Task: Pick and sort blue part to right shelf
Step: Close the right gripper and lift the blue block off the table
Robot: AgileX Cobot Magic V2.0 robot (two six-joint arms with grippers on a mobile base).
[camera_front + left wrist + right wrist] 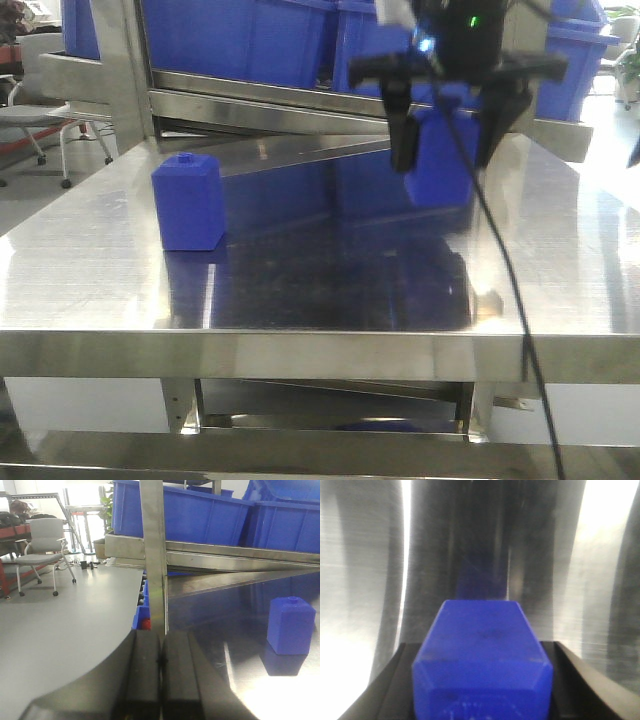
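A blue part [188, 203] stands on the steel table [320, 290] at the left; the left wrist view shows it at the right [291, 626]. My right gripper [447, 150] hangs at the upper right, shut on a second blue part [440, 165] and holding it slightly above the table. In the right wrist view this part [482, 665] fills the space between the black fingers [395, 680]. My left gripper [161, 670] is shut and empty, over the table's left edge. It does not show in the front view.
Blue bins [240, 40] sit on a steel shelf behind the table, also in the left wrist view [200, 515]. A steel upright post [152, 555] stands just ahead of the left gripper. An office chair [45, 545] stands on the floor to the left.
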